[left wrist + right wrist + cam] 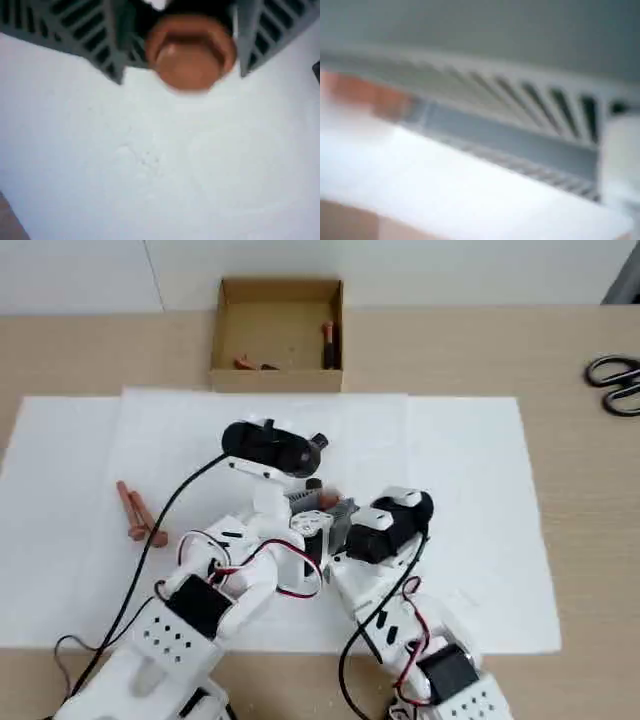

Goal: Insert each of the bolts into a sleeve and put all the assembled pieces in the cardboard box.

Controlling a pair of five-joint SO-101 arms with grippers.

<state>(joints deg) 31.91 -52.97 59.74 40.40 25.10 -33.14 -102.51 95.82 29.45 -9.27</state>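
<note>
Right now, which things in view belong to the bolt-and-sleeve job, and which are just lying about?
Job:
- cardboard box, with finished pieces inside
- two loose pieces on the paper
- brown piece in the left tool

Lying about:
- scissors
- white paper sheet

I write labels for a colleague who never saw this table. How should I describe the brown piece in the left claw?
Find the white paper sheet; at its middle the left claw grips a brown piece. Unlike the loose pieces lying on the paper and those in the cardboard box, it sits clamped between grey fingers.
</note>
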